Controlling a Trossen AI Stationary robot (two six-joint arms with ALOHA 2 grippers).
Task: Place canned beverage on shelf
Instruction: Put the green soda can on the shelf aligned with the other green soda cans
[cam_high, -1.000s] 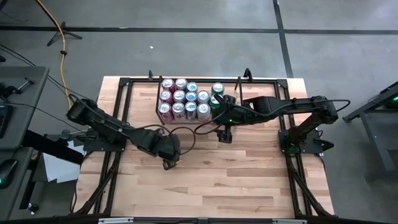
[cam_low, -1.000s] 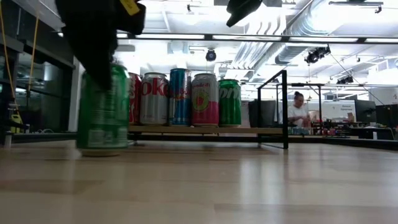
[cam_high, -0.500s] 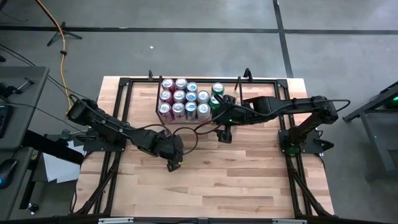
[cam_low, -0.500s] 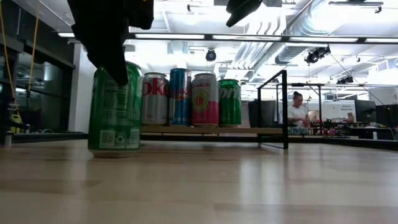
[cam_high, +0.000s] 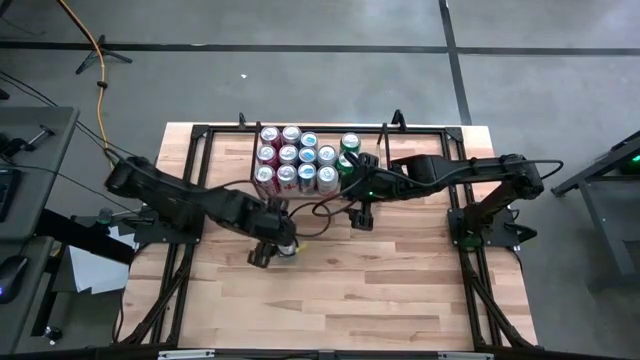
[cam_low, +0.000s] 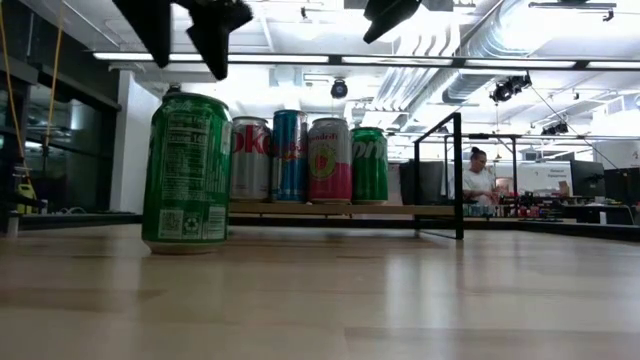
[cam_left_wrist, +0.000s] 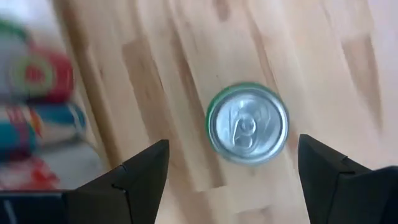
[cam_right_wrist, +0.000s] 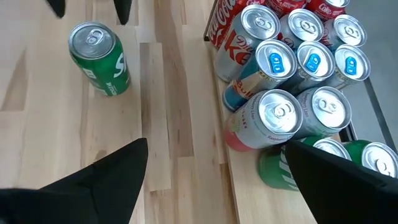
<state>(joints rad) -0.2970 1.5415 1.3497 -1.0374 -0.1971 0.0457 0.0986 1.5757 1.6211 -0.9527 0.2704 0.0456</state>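
Your left gripper (cam_left_wrist: 233, 180) is hovering above the green can (cam_left_wrist: 247, 123) with its fingers spread wide on either side, touching nothing. That can is standing upright on the wooden table (cam_high: 400, 280), apart from the shelf (cam_low: 330, 209) and nearer the front edge. Your right gripper (cam_right_wrist: 214, 180) is hanging just in front of the shelf, its fingers also standing wide and empty. Farther back, the shelf is holding rows of upright cans (cam_high: 292, 160). Beyond the table, a person (cam_low: 480, 175) is sitting in the room.
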